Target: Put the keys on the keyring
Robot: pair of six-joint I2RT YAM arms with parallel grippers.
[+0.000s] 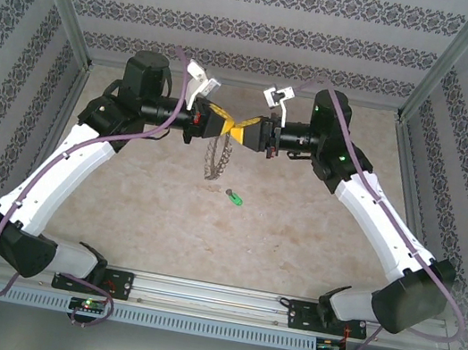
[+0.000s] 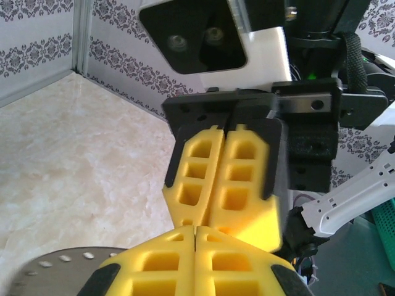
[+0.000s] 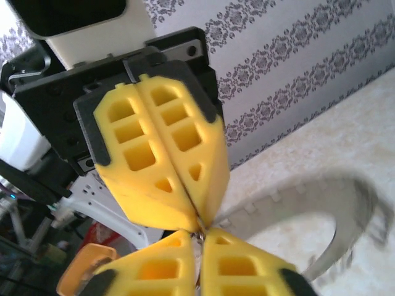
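The left gripper [image 1: 224, 127] and right gripper [image 1: 240, 132], meeting tip to tip, are both clamping the keyring [image 1: 215, 161], which is hanging above the surface [image 1: 298, 223]; the key [image 1: 233, 197] is lying below.

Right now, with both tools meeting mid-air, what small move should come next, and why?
Probably open the left tool and leave the keyring to the right tool: both look shut on its rim, tip to tip, while the green key lies loose on the table below, needing a free tool.
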